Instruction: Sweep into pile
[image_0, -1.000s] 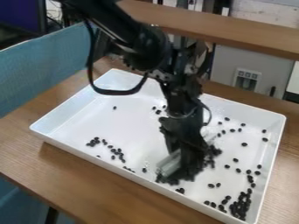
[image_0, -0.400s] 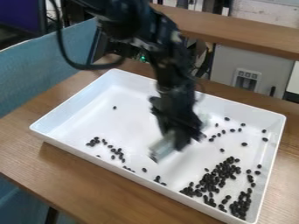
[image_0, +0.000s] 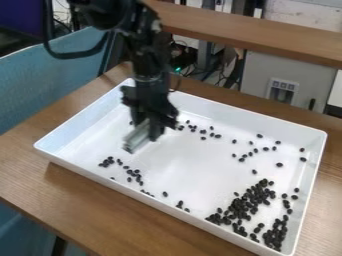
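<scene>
From where I stand, the black gripper (image_0: 148, 125) is clamped on a pale sweeping tool (image_0: 137, 139), low over the left, far part of the white tray (image_0: 194, 172), presumably to give it a broad edge for pushing. The dark beans (image_0: 246, 204) lie thickest in the near right corner, likely the gathering place, with stragglers left and far; the raised walls should stop them spilling.

One tray (image_0: 184, 162), one tool (image_0: 137, 138), beans (image_0: 248, 199) (dozens)
</scene>
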